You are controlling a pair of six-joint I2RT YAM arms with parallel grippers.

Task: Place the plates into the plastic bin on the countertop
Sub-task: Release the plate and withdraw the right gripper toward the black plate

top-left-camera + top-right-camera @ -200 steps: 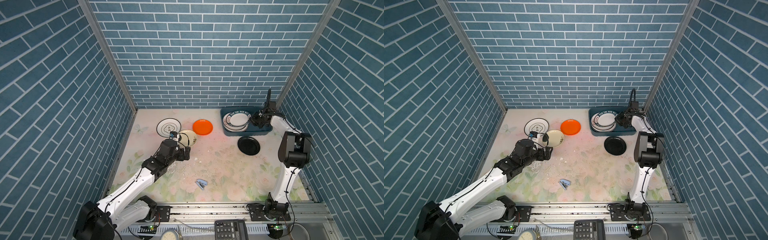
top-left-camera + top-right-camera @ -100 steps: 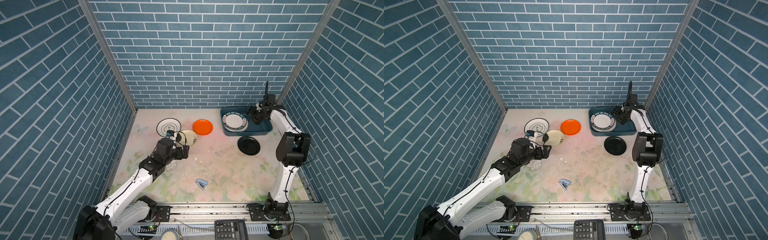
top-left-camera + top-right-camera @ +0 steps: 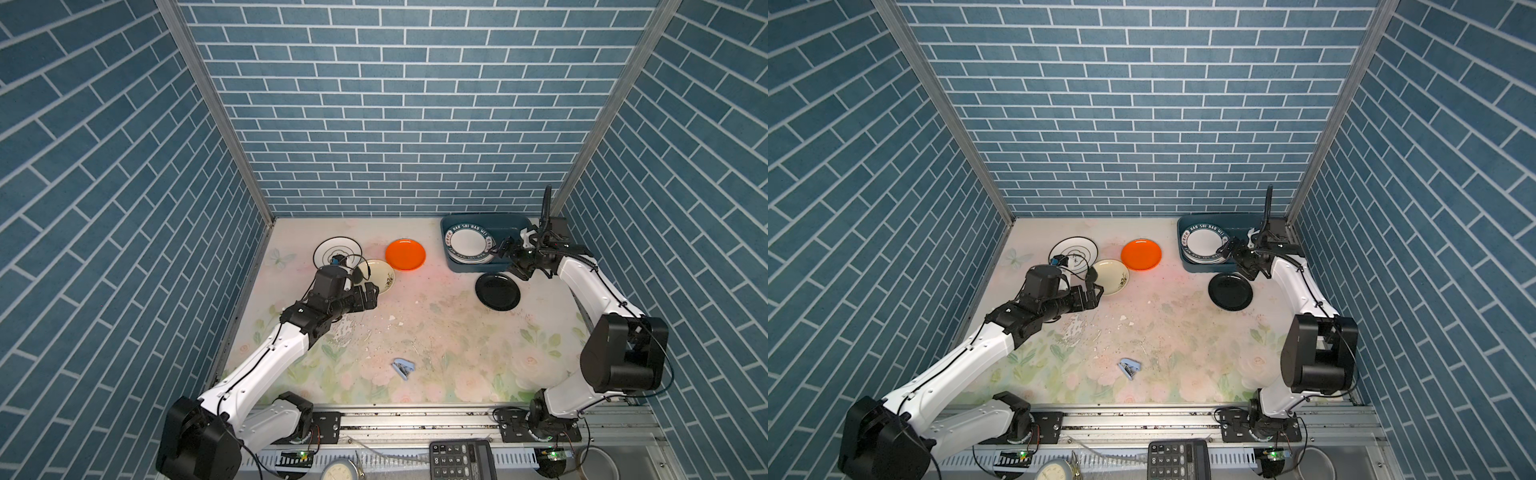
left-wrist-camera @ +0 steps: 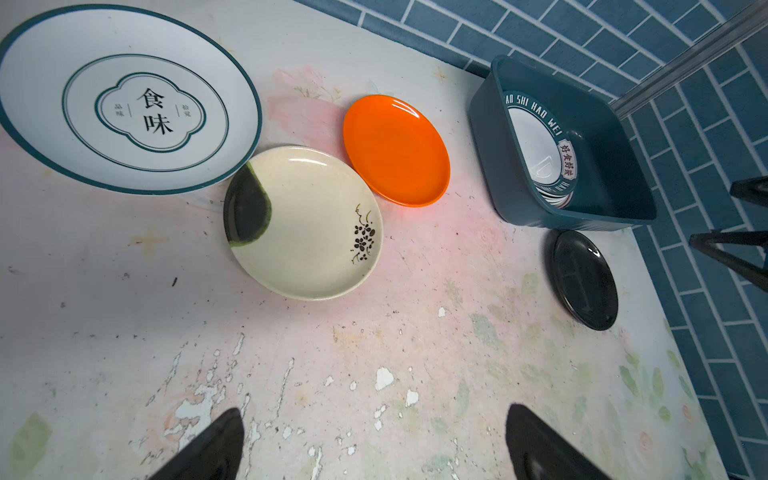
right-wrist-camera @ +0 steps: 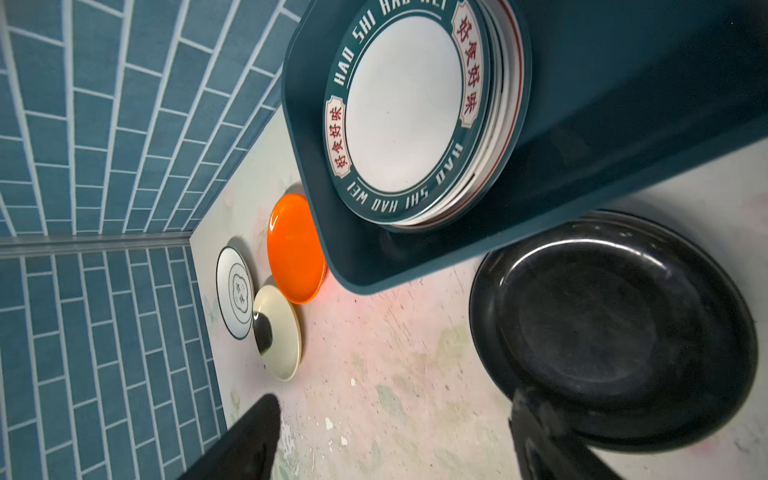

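Plastic bin (image 3: pixel 512 220) sits at the far right corner of the countertop (image 3: pixel 436 332), against the back wall. Inside it, at its left end, is a stack of plates (image 3: pixel 468 246). The top one is white with a teal lettered rim, lying flat, and the edges of several more show below it in the right wrist view (image 5: pixel 505 104). Four plates are outside the bin. The black plate (image 3: pixel 497 291) is on the countertop just beside the bin's near wall. The orange plate (image 3: pixel 405 254) is left of the bin, and the cream plate (image 3: pixel 381 275) is near-left of it, rims almost touching. The white plate with a teal rim (image 3: pixel 328 248) is furthest left, its edge meeting the cream plate's; can't tell if it overlaps. The right gripper (image 3: pixel 509 258) is over the bin's near rim, right of the stack and above the black plate. Its fingers (image 5: pixel 257 432) are spread wide with nothing between them. One finger crosses the black plate's rim in the wrist view; can't tell if it makes contact. The left gripper (image 3: pixel 371 296) is at the near edge of the cream plate, fingers (image 4: pixel 216 444) wide apart over bare scuffed countertop, holding nothing. A small light-blue object (image 3: pixel 403 368) lies near centre, well apart from all the plates.
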